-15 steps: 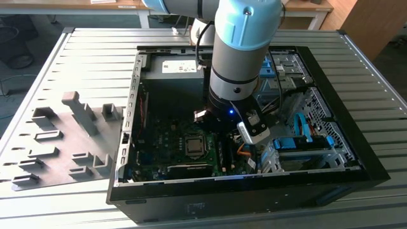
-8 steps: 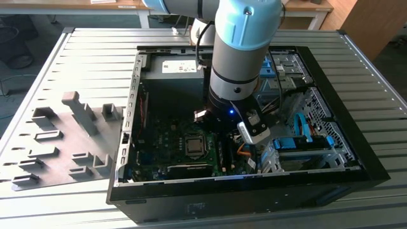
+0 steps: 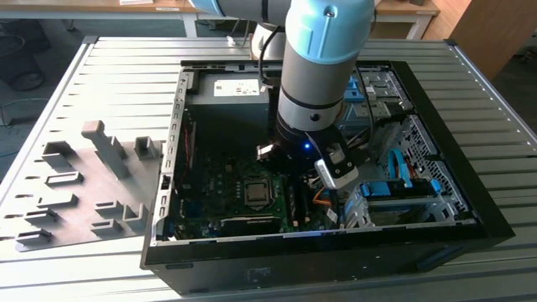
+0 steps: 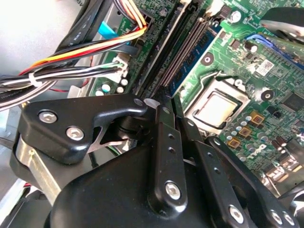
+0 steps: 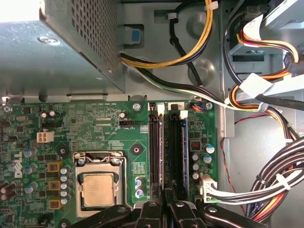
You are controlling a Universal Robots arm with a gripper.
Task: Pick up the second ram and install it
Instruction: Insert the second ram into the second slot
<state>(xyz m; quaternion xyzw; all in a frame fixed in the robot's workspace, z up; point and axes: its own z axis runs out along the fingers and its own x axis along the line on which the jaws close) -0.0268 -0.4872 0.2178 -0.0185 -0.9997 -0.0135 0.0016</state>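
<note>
Between the hand's (image 5: pixel 164 209) fingers: second ram (image 5: pixel 182 142), slotted.

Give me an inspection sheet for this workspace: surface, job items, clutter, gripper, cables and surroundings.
Surface: slatted metal table carrying an open computer case.
Job's things: memory slots beside the CPU on the motherboard; a stick sits in them.
Clutter: grey holder tray with upright blocks, at the exterior view's left of the case.
Gripper: gripper inside the case, right over the memory slots.
Cables: wire bundle beside the slots.
Surroundings: wooden desk behind the table.
</note>
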